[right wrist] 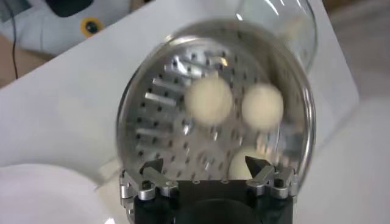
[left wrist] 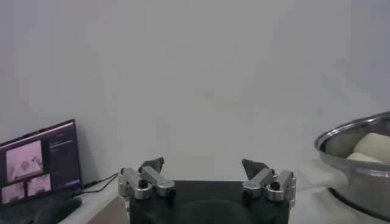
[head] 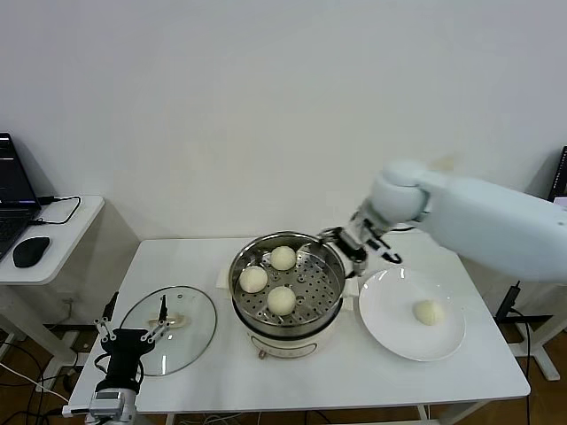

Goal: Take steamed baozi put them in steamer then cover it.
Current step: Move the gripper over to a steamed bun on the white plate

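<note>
The steamer [head: 330, 285] stands mid-table with three baozi on its perforated tray: one at the back [head: 283, 258], one on the left [head: 253, 280], one at the front [head: 282, 300]. A further baozi [head: 430, 312] lies on the white plate [head: 381, 329] to the right. My right gripper [head: 354, 246] hovers open and empty over the steamer's right rim; its wrist view shows the fingers [right wrist: 202, 163] spread above the tray [right wrist: 161, 119] and the buns [right wrist: 208, 100]. The glass lid [head: 168, 329] lies flat at the left. My left gripper [head: 131, 335] waits open by the lid, empty [left wrist: 204, 164].
A side table at the far left carries a laptop [head: 11, 190] and a mouse [head: 31, 252]. The wall runs close behind the table. From the left wrist, the steamer's rim [left wrist: 350, 137] shows off to one side and the laptop screen [left wrist: 39, 161] to the other.
</note>
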Robot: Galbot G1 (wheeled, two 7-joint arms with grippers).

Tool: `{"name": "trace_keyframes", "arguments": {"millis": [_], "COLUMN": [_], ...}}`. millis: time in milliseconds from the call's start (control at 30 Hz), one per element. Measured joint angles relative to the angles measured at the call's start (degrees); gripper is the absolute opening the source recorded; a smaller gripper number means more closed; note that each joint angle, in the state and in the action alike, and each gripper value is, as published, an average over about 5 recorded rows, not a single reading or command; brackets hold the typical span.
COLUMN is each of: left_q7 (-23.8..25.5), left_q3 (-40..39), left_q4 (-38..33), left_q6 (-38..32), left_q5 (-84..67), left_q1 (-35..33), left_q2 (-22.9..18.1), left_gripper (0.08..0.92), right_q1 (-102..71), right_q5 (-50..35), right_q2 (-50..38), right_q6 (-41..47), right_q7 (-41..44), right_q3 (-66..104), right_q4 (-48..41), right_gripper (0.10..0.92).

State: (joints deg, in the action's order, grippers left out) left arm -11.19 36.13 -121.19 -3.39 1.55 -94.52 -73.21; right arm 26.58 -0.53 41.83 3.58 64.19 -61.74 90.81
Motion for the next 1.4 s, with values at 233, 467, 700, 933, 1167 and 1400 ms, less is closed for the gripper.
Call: {"name": "trace_keyframes", "arguments": {"millis": [233,467,700,933,1167,1400], "left_q7": [0.1,0.1,0.1,0.1,0.2,0.2], "left_q3": [-0.4,-0.6,-0.6,-0.4,-0.1,0.0], "left_q4": [0.6,1.0,1.6,2.0,2.3,2.5], "left_q6": [-0.1,-0.1,-0.3,-0.3,-0.3,-0.3], "left_q5": [0.0,0.0,0.1,0.2,0.2,0.2], "left_q1": [0.3,0.2,-0.4,-0.6,-0.6,-0.6], "left_q2": [0.2,0.7,1.0,0.9,0.9,0.9], "left_gripper": [0.823,0.823,0.823,0.823,0.823,0.823], "right_q1": [-6.0,-16.4,-26.0,-32.9,-37.9,-41.0], "right_q5": [2.9,6.9,11.1,14.4,16.9,19.0], "right_q2": [-8.7,-13.3,-14.3,-12.9,-10.0,-7.1], "right_q6": [3.6,5.2,5.5,5.5,5.5,5.3], "right_q7": [1.2,1.2,1.0,0.2,-0.3,-1.1], "right_q3": [6.0,14.5,22.2,27.4,31.1,33.4], "right_q4": [-1.0,-3.3,-6.9,-11.4,-15.8,-19.3], "right_gripper": [0.823,0.823,0.823,0.823,0.823,0.823]}}
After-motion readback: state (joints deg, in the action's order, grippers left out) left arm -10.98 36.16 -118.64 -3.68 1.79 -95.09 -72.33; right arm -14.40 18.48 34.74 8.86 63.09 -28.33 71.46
